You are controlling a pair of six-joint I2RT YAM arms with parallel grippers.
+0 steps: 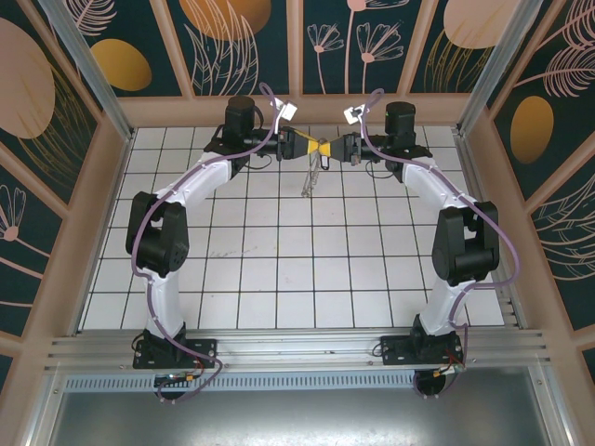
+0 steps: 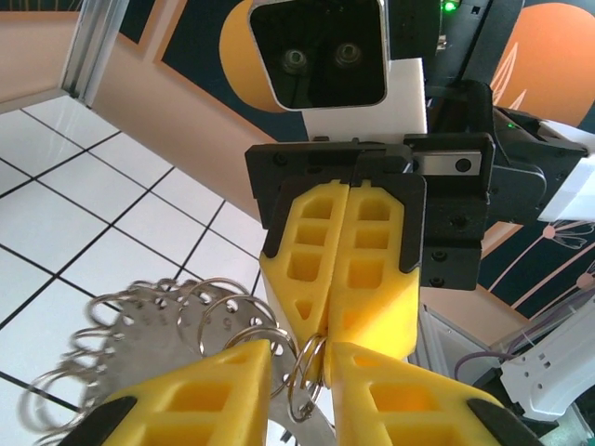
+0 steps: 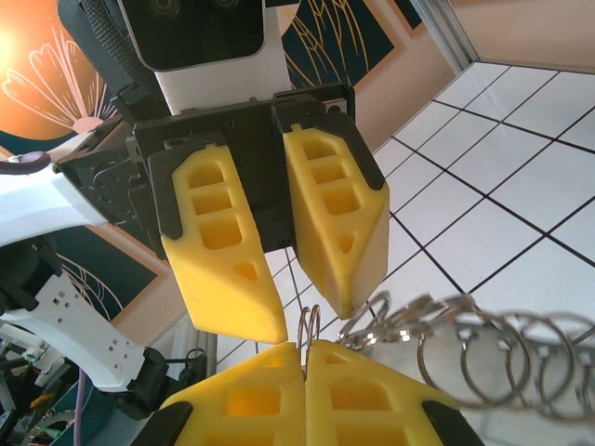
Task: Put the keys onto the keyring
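Yellow moulded fingers of the right end effector (image 3: 305, 349) are pressed together at the tips. They pinch a small steel split ring (image 3: 310, 323), which stands edge-up out of the closed jaws. Facing it nose to nose, the left end effector (image 2: 299, 360) has its fingers (image 3: 223, 260) parted, one on each side of that same ring. A gap shows on both sides, so I judge that it is clamping nothing.

Outward from the pinch point, the keyring (image 2: 153, 321) trails off to one side as a bunch of linked wire rings and thin grey metal plates with punched holes. In the overhead view it hangs below the two end effectors, near the middle of the far edge of the counter (image 1: 279, 269). Whether its lower end touches the counter cannot be told.

Status: the keyring is raised and one ring is pinched for threading. The key cannot be told apart from the other hanging metal, nor can I tell whether the pinched ring is the key's loop or part of the keyring. I judge the joining step to be in hand and not confirmed complete. What remains is to work the loop through the split, check it, and release.

Containers: no box or tray figures in the task. The sole carrier is the keyring itself, loaded with rings and plates.
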